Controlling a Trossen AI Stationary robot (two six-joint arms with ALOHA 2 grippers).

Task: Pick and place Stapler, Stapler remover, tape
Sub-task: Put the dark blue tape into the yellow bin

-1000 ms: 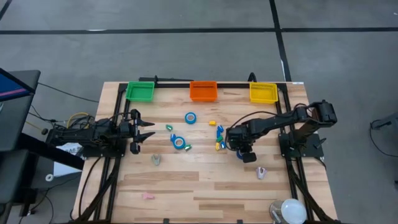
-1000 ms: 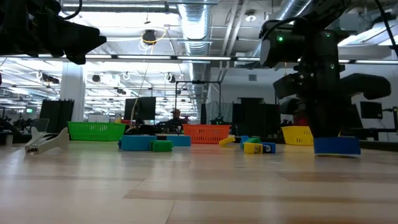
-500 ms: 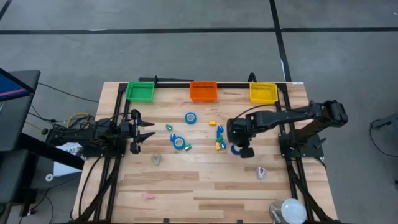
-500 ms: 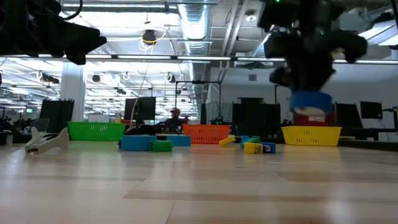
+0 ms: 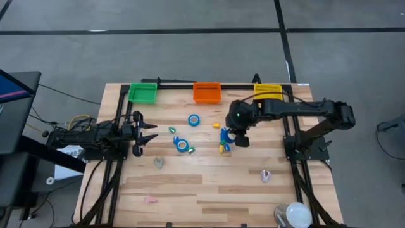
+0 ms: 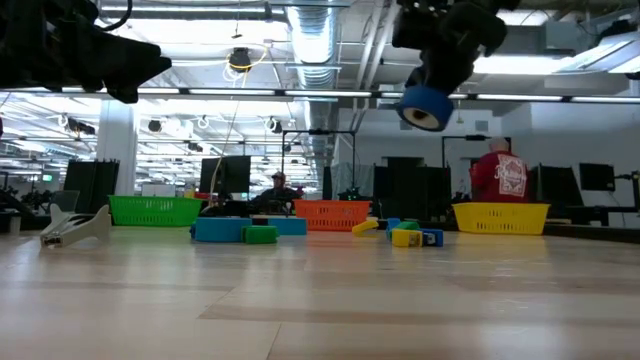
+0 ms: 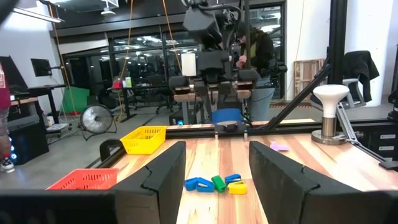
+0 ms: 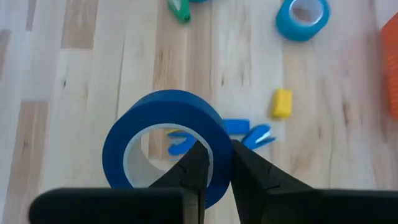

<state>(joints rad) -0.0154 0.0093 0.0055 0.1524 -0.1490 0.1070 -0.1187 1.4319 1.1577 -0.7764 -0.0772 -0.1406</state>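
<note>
My right gripper (image 5: 240, 138) is over the middle of the table, shut on a blue tape roll (image 8: 163, 144) that hangs high above the wood (image 6: 425, 107). Two more blue tape rolls (image 5: 193, 120) (image 5: 181, 144) lie flat on the table. Small blue, yellow and green staplers (image 5: 223, 137) lie in a cluster under and beside that gripper. Pale staple removers (image 5: 159, 163) (image 5: 266, 175) lie nearer the front. My left gripper (image 5: 149, 133) waits open at the table's left, holding nothing. My right gripper pinches the tape roll's wall (image 8: 221, 147), one finger (image 8: 196, 169) inside the ring and one (image 8: 250, 169) outside. The fingers come slanting down from above. The roll hangs tilted below them, lifted clear of the table.
Green (image 5: 142, 93), orange (image 5: 207, 92) and yellow (image 5: 267, 94) bins stand along the far edge. A white lamp-like object (image 5: 295, 215) sits at the near right corner and a pink piece (image 5: 150, 199) near the front left. People show in the room beyond.
My right gripper has risen well above the table with the tape roll, which went from resting on the wood to hanging clear. It has also moved toward the far edge and a little left, over the stapler cluster, and has tipped.
</note>
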